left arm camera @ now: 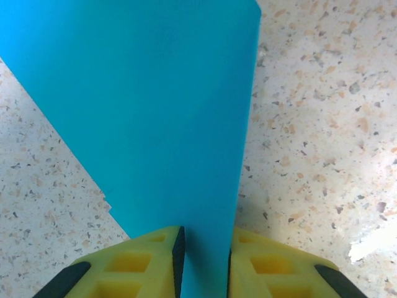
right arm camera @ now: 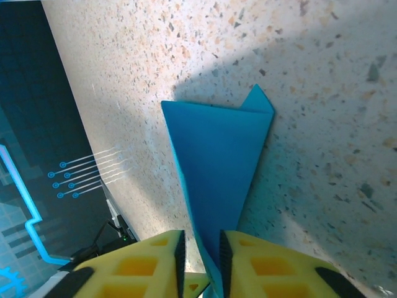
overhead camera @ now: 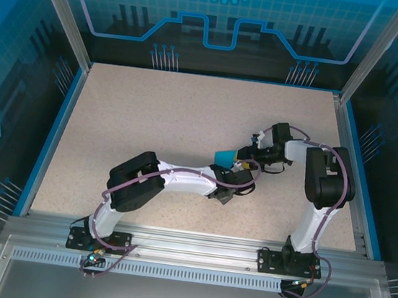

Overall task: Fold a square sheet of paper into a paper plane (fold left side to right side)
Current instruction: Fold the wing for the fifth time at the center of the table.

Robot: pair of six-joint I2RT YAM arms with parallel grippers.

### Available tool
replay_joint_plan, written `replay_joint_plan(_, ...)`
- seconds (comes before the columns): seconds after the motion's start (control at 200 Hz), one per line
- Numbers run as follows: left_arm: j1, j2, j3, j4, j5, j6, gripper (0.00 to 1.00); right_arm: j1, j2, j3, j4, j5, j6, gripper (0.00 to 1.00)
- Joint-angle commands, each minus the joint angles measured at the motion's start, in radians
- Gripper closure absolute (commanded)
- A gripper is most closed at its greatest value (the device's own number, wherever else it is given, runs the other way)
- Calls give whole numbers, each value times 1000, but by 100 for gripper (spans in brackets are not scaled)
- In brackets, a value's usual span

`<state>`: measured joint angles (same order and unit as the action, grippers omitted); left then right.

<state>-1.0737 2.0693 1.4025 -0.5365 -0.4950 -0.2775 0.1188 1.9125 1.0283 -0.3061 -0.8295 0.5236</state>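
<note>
We have the folded paper (left arm camera: pixel 167 124) running between the jaws of the left tool (left arm camera: pixel 205 248) and the right tool (right arm camera: pixel 201 248), probably to steady a crease; we cannot tell whether either is clenched. It is right of centre over the worktop (overhead camera: pixel 152 114), narrow end at the right tool

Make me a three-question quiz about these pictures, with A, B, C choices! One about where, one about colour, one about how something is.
1. Where is the paper? A. far left corner B. near the table's middle C. off the table
2. Its colour? A. red B. white C. teal
3. Its state? A. crumpled ball B. folded C. torn in pieces
Answers: 1 B, the top view shows it mid-table; 2 C, it is teal in every view; 3 B, the right wrist view shows overlapping folded layers.
</note>
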Motion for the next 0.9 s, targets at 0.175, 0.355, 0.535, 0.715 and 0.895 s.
replay_joint_plan(0.175,29,-19,-47,49,99,-34,75,-59,-131,-36,-44,69,-24,64)
replay_joint_plan(0.355,57,-47,-97,88,146,-59,74,-93,-184,-64,-54,84,-30,62)
replay_joint_plan(0.535,99,-114,-200,182,247,-87,74,-111,-232,-94,-44,85,-36,59)
replay_joint_plan(0.715,177,-209,-350,341,391,-124,75,-110,-287,-132,-29,91,-50,55)
replay_joint_plan(0.895,273,-306,-515,528,528,-183,76,-110,-321,-192,-10,84,-58,55)
